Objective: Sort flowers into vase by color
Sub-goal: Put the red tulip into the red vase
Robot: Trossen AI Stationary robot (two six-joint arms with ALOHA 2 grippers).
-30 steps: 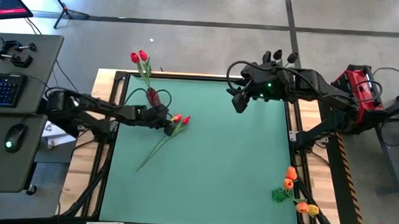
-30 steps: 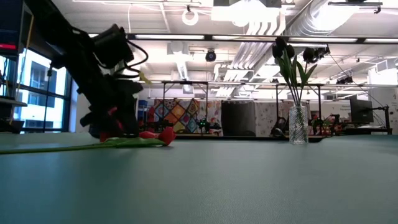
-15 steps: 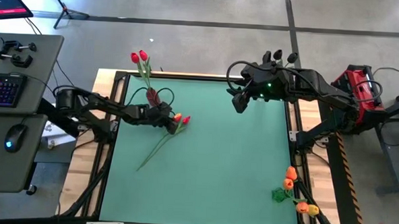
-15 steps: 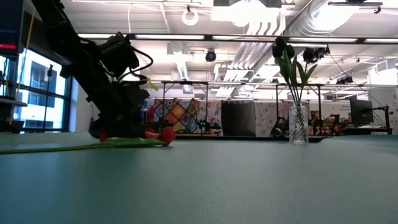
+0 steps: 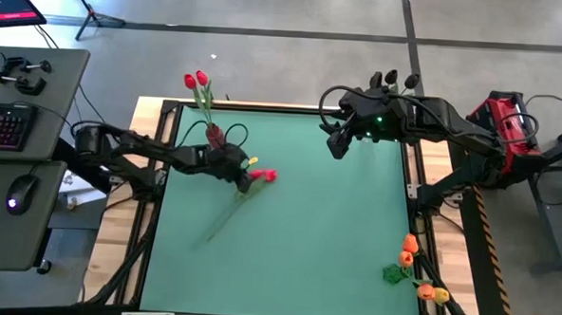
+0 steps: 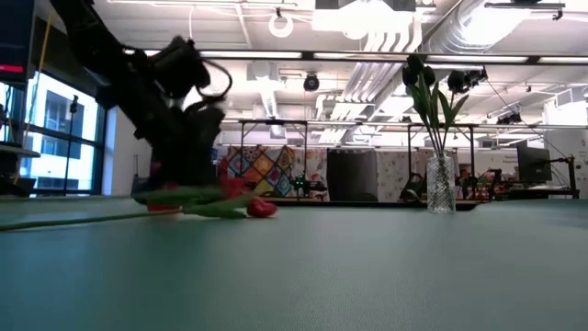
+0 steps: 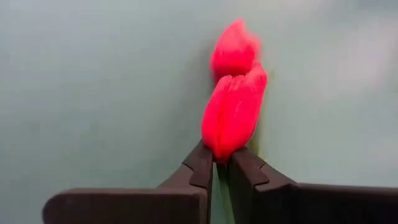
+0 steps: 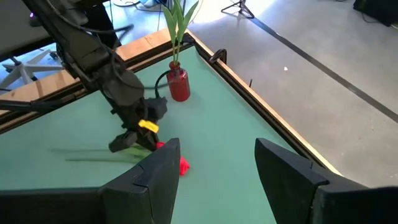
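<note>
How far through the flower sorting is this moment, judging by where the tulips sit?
Partly done. Red tulips already stand in the red vase, and dark ones in the clear vase. In hand: the left end effector is shut on a red tulip on the mat. Left: orange tulips lie at the table edge. The right end effector waits open.

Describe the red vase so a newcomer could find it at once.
Start at the green table and go to its far left corner, just behind the left gripper. There stands the red vase, small and dark red, holding two red tulips on tall green stems. The other vase in the low view is clear glass with near-black flowers.
</note>
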